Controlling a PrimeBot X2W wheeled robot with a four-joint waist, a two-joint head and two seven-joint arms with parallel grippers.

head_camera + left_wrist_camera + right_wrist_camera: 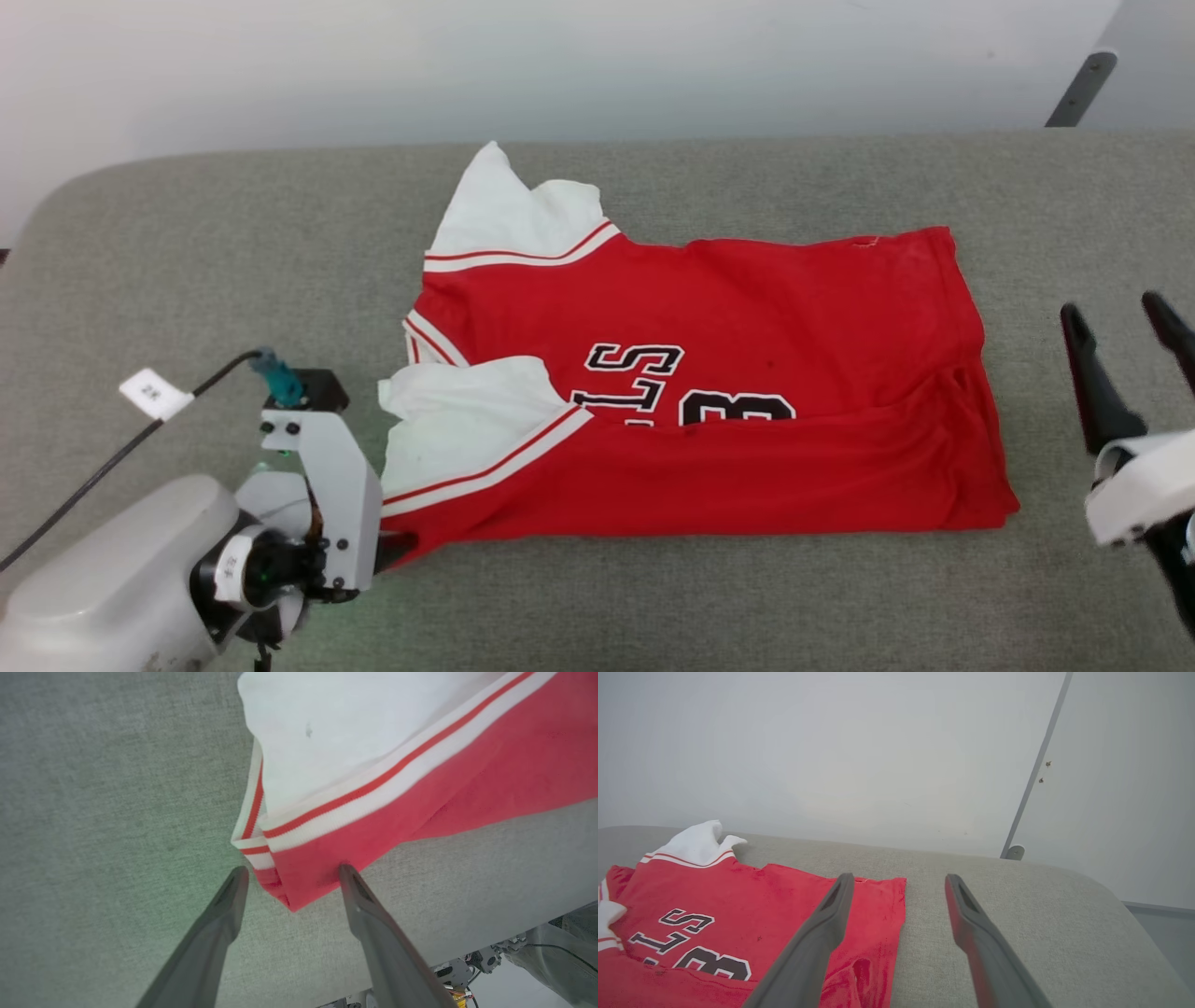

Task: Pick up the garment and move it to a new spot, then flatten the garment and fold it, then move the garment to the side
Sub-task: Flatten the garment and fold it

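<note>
At far left, a black cable with a white tag runs to the left gripper, which sits low at the near left corner of the garment. Its jaws are spread to either side of that striped corner, one touching the red edge, pinching nothing. The red jersey lies in the middle of the grey upholstered bench, white sleeves toward the left and hem toward the right. Its near part is folded up over the lower half of the black-and-white chest letters. At right, the right gripper hovers beside the hem, apart from the cloth, jaws spread and empty. A pale wall stands behind.
</note>
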